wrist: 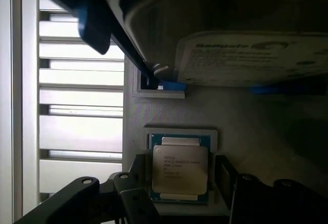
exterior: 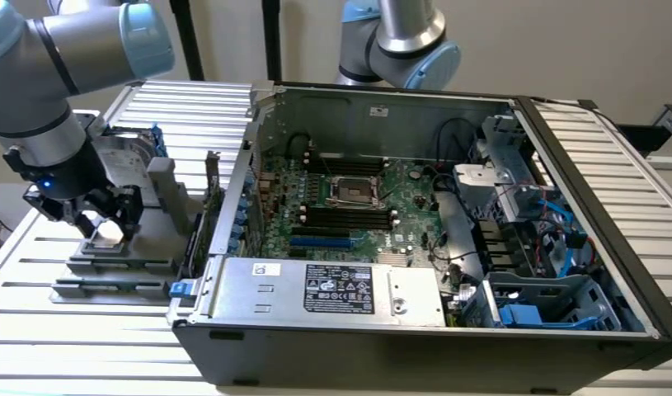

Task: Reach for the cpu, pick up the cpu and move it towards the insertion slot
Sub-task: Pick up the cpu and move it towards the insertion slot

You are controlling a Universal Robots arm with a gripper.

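- The gripper (exterior: 102, 224) hangs straight down over a grey holder block (exterior: 115, 266) at the exterior view's left, its jaws standing apart.
- In the wrist view the dark fingers (wrist: 225, 175) flank the cpu (wrist: 179, 168), one on each side. Whether the pads touch its edges is hard to tell.
- The cpu lies flat in a pale square seat on the holder, silver top up, with printed lettering across it.
- A hard drive (wrist: 256, 60) with a blue frame stands on the same holder, just beyond the cpu.
- The holder rests on a slatted metal table (exterior: 72, 346).
- In the exterior view, an open computer case (exterior: 424, 346) sits at three o'clock from the gripper, well apart from the cpu.
- Inside it, the insertion slot (exterior: 354, 191) sits on the green circuit board (exterior: 407, 177), its silver frame around a dark centre.
- Long black memory slots (exterior: 336, 219) run at six o'clock from the slot.
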